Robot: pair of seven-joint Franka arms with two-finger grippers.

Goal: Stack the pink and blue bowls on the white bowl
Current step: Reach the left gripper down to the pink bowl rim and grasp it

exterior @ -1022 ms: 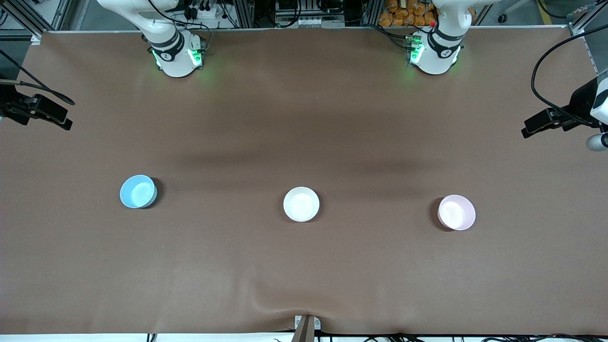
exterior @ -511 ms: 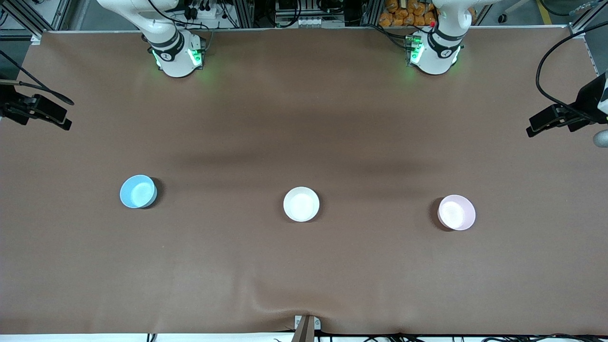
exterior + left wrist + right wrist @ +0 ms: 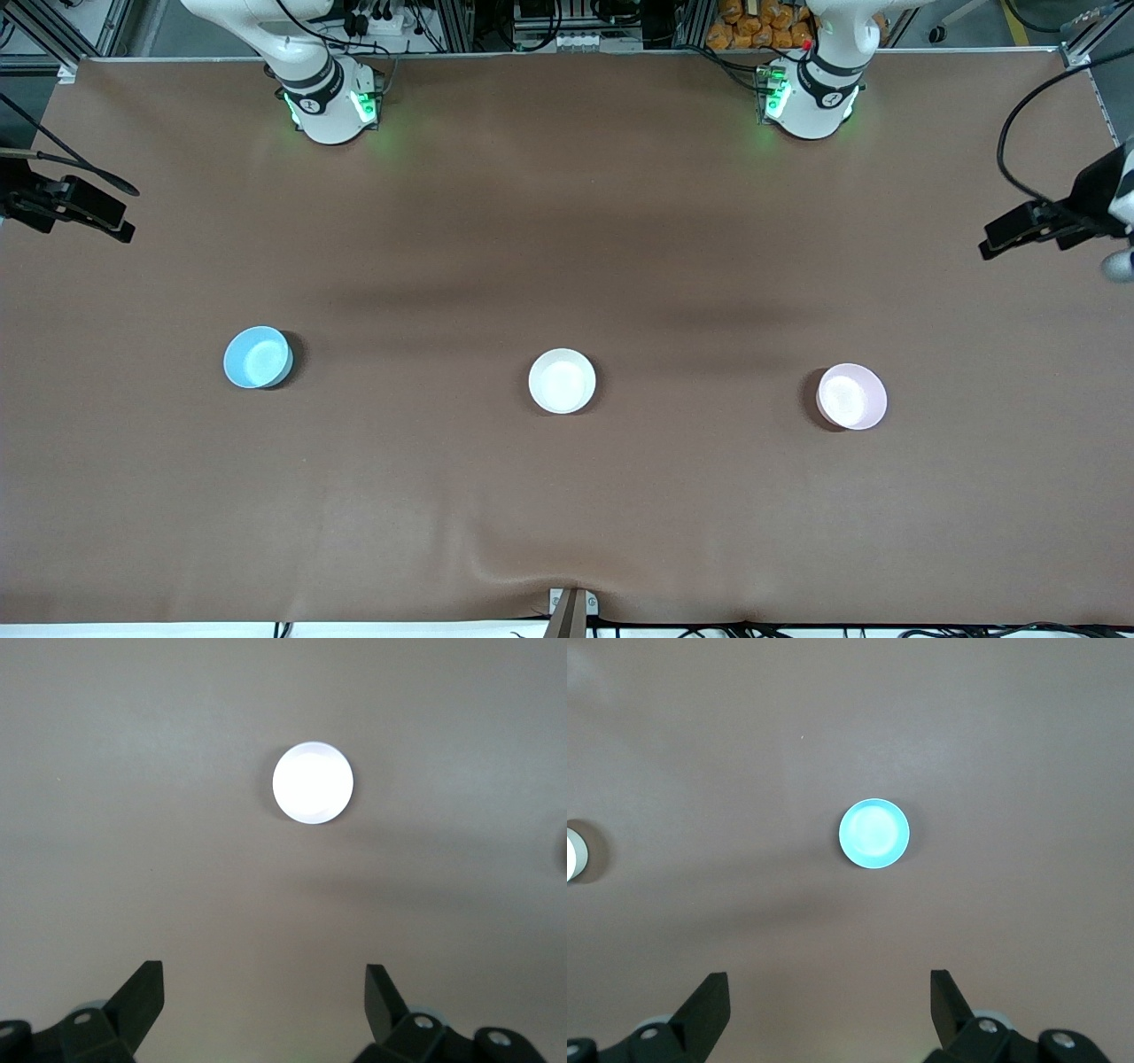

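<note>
Pink bowl (image 3: 851, 396) sits nearest the front camera, toward the left arm's end of the table (image 3: 567, 221), upright and untouched. White bowl (image 3: 562, 380) stands a little farther, between the other two, which suits it as the base both arms can reach. Blue bowl (image 3: 258, 356) is slightly farther again, toward the right arm's end. All three stand well apart in a rough row, so no stacking has begun. Left gripper (image 3: 264, 992) hangs high over the table with the pink bowl in its wrist view, its fingers spread wide, holding nothing. Right gripper (image 3: 829, 997) hangs high over the blue bowl, likewise wide open and empty, touching nothing
</note>
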